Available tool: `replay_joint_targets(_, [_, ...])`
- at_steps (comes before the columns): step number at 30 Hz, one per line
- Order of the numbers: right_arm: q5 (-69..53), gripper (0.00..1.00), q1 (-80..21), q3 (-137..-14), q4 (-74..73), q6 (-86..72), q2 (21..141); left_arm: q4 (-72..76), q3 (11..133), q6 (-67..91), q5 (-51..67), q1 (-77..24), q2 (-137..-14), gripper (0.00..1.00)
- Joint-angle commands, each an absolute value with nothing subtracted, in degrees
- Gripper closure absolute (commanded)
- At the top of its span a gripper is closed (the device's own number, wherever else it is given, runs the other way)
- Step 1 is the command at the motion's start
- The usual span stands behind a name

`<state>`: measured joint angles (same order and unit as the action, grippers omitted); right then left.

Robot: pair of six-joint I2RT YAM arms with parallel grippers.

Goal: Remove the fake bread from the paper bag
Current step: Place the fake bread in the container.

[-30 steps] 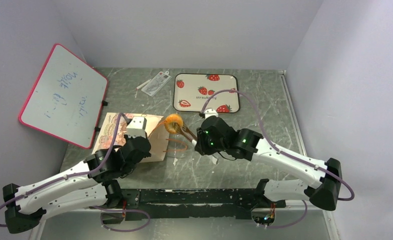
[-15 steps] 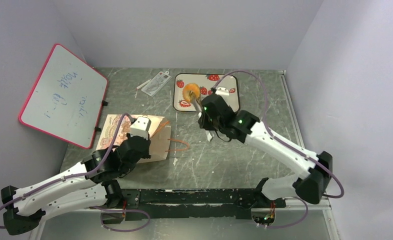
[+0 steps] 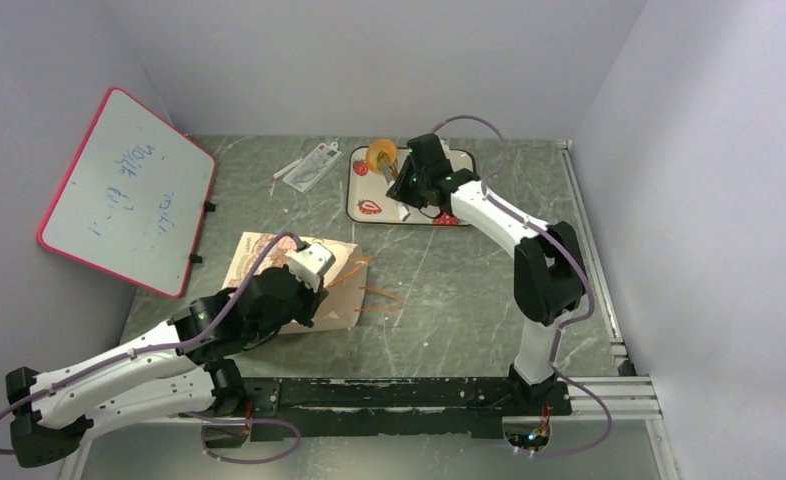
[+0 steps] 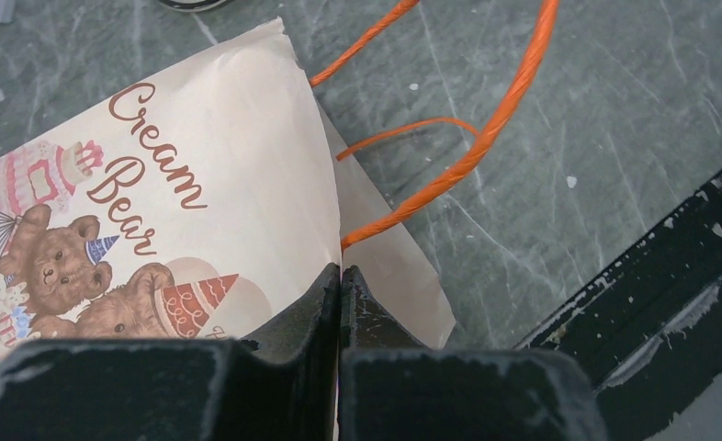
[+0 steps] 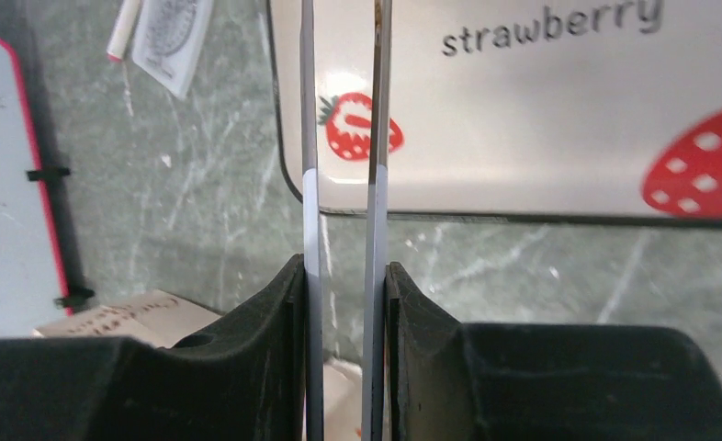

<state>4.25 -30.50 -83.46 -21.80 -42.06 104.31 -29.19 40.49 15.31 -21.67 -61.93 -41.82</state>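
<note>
The paper bag [image 3: 281, 262] lies flat on the table, printed with bears and "Cream Bear" [image 4: 201, 211], its orange handles [image 3: 377, 294] trailing right. My left gripper [image 3: 318, 298] is shut on the edge of the bag's mouth [image 4: 341, 272]. My right gripper [image 3: 402, 182] is shut on metal tongs [image 5: 310, 138]. In the top view the tongs hold one ring-shaped golden fake bread [image 3: 379, 157] over the far left part of the strawberry tray [image 3: 355, 190]. The bread is out of the right wrist view. Other bread is hidden.
A red-framed whiteboard [image 3: 124, 190] leans at the left. A small clear packet and a pen [image 3: 309, 165] lie left of the tray, also in the right wrist view [image 5: 169, 37]. The tray [image 5: 541, 119] sits at the back. Walls close in three sides.
My right arm has carried the bread in the tongs from the bag's mouth to above the far tray. My left gripper and the bag have shifted a little to the right.
</note>
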Motion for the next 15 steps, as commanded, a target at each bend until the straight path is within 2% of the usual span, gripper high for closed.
replay_joint_targets(1, [-5.0,1.0,-28.6,-88.6,-14.8,-44.7,109.1,-27.6,44.5,11.9,-14.9,-62.0,-42.2,0.93])
replay_joint_targets(4, [-7.4,1.0,-27.1,-88.0,-12.8,-45.9,111.5,-30.2,46.0,13.0,-13.9,-62.0,-43.0,0.93])
replay_joint_targets(7, [-9.6,0.95,-26.2,-86.5,-11.6,-47.0,112.6,-32.3,46.7,14.9,-13.5,-62.0,-43.4,0.93])
replay_joint_targets(9, [-11.2,0.89,-25.7,-84.5,-9.9,-47.8,112.7,-33.1,46.9,16.2,-13.5,-62.0,-43.3,0.93])
replay_joint_targets(12, [-13.1,0.74,-25.1,-82.8,-8.3,-48.3,112.9,-34.4,47.7,17.3,-13.7,-62.0,-44.0,0.93])
replay_joint_targets(15, [-13.5,0.64,-24.6,-82.1,-8.2,-47.8,112.7,-35.8,48.8,17.8,-13.9,-62.0,-45.6,0.93])
